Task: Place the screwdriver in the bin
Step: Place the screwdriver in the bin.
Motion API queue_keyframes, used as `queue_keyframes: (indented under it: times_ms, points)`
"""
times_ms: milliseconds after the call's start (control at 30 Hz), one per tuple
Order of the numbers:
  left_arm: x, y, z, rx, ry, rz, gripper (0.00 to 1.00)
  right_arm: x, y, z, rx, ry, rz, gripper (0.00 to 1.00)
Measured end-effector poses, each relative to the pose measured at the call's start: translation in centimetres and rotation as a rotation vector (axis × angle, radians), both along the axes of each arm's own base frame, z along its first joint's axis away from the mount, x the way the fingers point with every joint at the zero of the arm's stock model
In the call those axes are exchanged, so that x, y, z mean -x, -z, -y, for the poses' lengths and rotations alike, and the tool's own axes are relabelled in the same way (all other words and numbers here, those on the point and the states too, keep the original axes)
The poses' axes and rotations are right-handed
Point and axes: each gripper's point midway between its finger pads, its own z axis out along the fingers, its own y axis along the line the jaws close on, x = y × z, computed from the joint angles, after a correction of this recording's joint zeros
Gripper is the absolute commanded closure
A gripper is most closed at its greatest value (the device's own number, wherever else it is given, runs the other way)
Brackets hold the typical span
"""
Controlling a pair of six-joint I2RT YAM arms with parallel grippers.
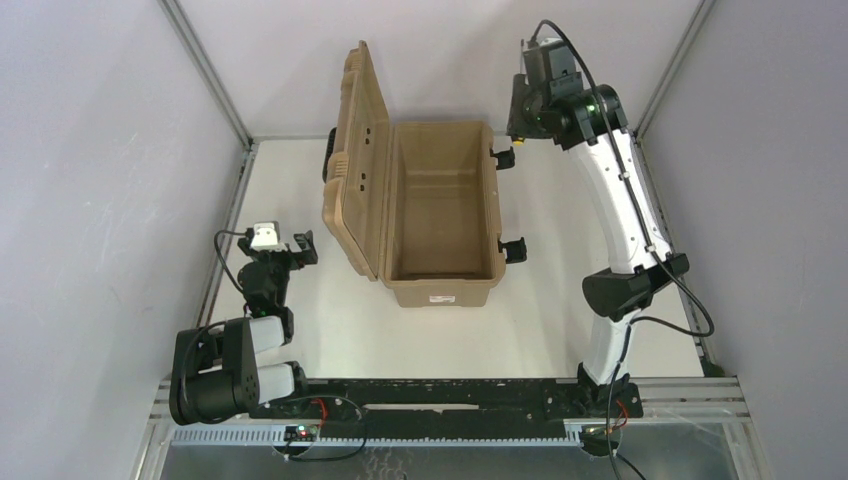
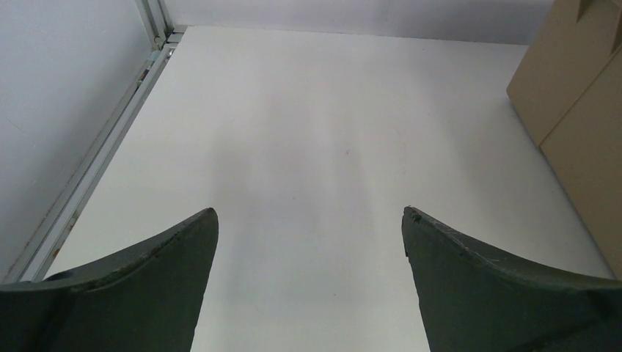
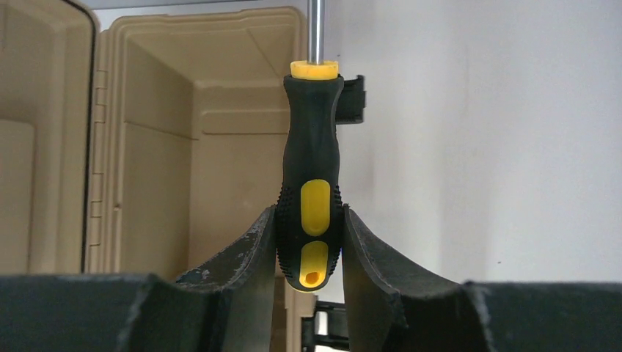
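Clearly the right gripper (image 3: 308, 214) is clamped narrow on the butt end of the screwdriver (image 3: 312, 147), on its ribbed black-and-yellow handle, holding it raised by the far right corner of the open bin (image 1: 440, 290), over the far right part of the tabletop (image 1: 560, 330). It looks light and stiff, and the rubbery handle should resist slipping where the smooth thin shaft would not, though a hold so near the end may let it pivot. The left gripper (image 2: 309, 214) hangs wide and empty near the tabletop's left edge.
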Motion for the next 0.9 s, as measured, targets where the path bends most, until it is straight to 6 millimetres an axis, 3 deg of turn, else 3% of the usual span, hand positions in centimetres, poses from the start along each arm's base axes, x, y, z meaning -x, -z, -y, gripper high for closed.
queue_keyframes:
  times_ms: [133,300,667,900]
  points:
    - [0.0,0.0,0.0,0.0,0.0,0.0,0.0,1.0,0.3,-2.2,-0.022,-0.023,-0.014,1.0]
    - [0.0,0.0,0.0,0.0,0.0,0.0,0.0,2.2,2.0,-4.6,-0.029,-0.055,-0.071,1.0]
    - [0.0,0.0,0.0,0.0,0.0,0.0,0.0,3.4,3.8,-6.0,-0.048,-0.06,-0.147,1.0]
    - [0.0,0.0,0.0,0.0,0.0,0.0,0.0,3.7,7.4,-8.3,-0.03,-0.089,-0.253,1.0]
